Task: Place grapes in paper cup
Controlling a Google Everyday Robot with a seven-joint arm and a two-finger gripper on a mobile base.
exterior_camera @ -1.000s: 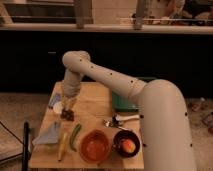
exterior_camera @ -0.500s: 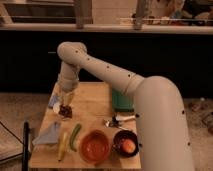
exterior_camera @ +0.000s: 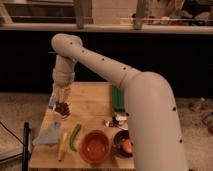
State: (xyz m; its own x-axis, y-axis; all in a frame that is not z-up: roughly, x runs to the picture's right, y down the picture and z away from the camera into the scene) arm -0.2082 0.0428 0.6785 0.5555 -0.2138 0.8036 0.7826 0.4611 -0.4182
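The grapes (exterior_camera: 61, 107), a small dark reddish bunch, are at the left side of the wooden table (exterior_camera: 92, 107). They are right at the mouth of the small white paper cup (exterior_camera: 66, 114), whose rim shows to their left. I cannot tell whether they rest in the cup or hang above it. My closed gripper (exterior_camera: 61, 96) points down at a slant directly over the grapes, at the end of the long beige arm that comes in from the lower right.
An orange bowl (exterior_camera: 95, 146) and a dark bowl holding an orange fruit (exterior_camera: 125, 145) stand at the front. Green (exterior_camera: 75, 136) and yellow (exterior_camera: 62, 146) long vegetables and a grey cloth (exterior_camera: 50, 134) lie front left. A green tray (exterior_camera: 117, 97) is behind the arm.
The gripper has moved a little to the left and up over the last second, and the grapes have shifted left with it.
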